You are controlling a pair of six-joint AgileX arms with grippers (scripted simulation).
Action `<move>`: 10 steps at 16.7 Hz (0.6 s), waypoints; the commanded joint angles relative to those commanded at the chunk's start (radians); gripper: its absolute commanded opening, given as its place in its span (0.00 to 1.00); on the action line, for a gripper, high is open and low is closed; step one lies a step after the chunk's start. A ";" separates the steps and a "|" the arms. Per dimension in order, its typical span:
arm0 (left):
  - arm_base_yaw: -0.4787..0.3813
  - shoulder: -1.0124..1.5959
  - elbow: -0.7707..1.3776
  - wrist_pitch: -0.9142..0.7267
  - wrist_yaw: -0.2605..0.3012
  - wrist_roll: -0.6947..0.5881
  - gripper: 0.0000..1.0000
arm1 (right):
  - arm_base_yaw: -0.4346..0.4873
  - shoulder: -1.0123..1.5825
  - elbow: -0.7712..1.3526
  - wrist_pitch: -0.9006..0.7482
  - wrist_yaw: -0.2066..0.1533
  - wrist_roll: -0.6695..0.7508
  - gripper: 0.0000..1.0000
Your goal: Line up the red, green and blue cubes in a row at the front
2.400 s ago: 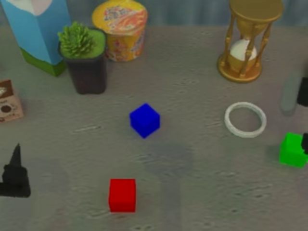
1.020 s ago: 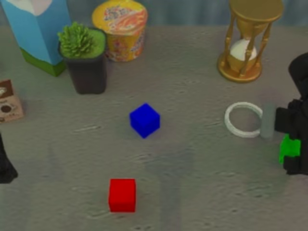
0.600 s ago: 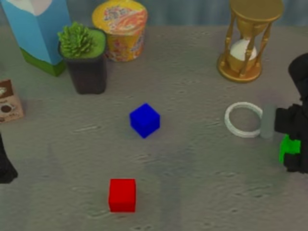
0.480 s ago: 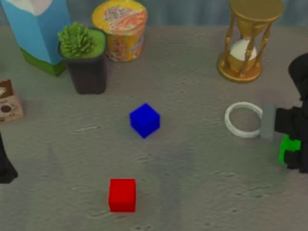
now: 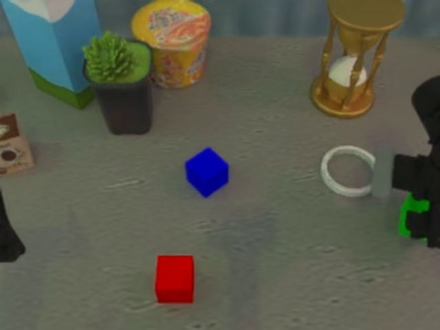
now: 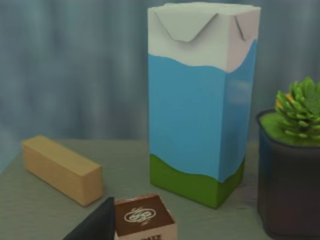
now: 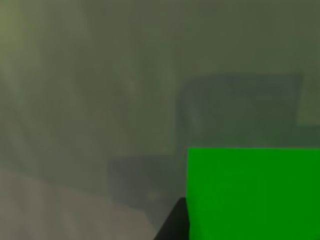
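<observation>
The green cube (image 5: 410, 218) sits at the table's right edge, mostly covered by my right gripper (image 5: 421, 216), which is shut on it. In the right wrist view the green cube (image 7: 250, 195) fills the lower corner, with one dark finger (image 7: 172, 225) against its side. Near the table's middle is the blue cube (image 5: 206, 172), turned at an angle. The red cube (image 5: 174, 278) rests near the front, left of centre. My left gripper (image 5: 7, 237) is parked at the left edge, open and holding nothing.
A white ring (image 5: 349, 170) lies just left of the right gripper, with a gold hourglass (image 5: 352, 58) behind it. At the back left stand a noodle cup (image 5: 172, 41), a potted plant (image 5: 120, 82) and a blue carton (image 5: 51, 48). A small brown box (image 5: 12, 146) sits at the left edge.
My right arm came in from the right edge and settled over the green cube, its fingers drawing in on it. My left gripper withdrew toward the left edge. The other cubes stayed put.
</observation>
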State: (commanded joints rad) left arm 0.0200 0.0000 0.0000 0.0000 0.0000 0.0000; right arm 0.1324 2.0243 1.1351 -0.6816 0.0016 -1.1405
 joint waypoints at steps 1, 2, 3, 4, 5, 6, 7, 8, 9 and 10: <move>0.000 0.000 0.000 0.000 0.000 0.000 1.00 | 0.000 0.000 0.000 0.000 0.000 0.000 0.00; 0.000 0.000 0.000 0.000 0.000 0.000 1.00 | 0.000 0.000 0.000 0.000 0.000 0.000 0.00; 0.000 0.000 0.000 0.000 0.000 0.000 1.00 | 0.000 0.000 0.000 0.000 0.000 0.000 0.00; 0.000 0.000 0.000 0.000 0.000 0.000 1.00 | 0.000 0.000 0.000 0.000 0.000 0.000 0.00; 0.000 0.000 0.000 0.000 0.000 0.000 1.00 | 0.000 0.000 0.000 0.000 0.000 0.000 0.00; 0.000 0.000 0.000 0.000 0.000 0.000 1.00 | -0.001 -0.007 0.000 -0.007 0.000 0.004 0.00; 0.000 0.000 0.000 0.000 0.000 0.000 1.00 | -0.001 -0.009 0.002 -0.010 0.000 0.003 0.00; 0.000 0.000 0.000 0.000 0.000 0.000 1.00 | 0.000 -0.015 0.010 -0.024 0.000 0.002 0.00; 0.000 0.000 0.000 0.000 0.000 0.000 1.00 | 0.000 -0.026 0.023 -0.048 0.000 0.001 0.00; 0.000 0.000 0.000 0.000 0.000 0.000 1.00 | 0.000 -0.041 0.038 -0.080 0.000 0.002 0.00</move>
State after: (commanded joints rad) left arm 0.0200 0.0000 0.0000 0.0000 0.0000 0.0000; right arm 0.1325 1.9833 1.1732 -0.7618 0.0015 -1.1388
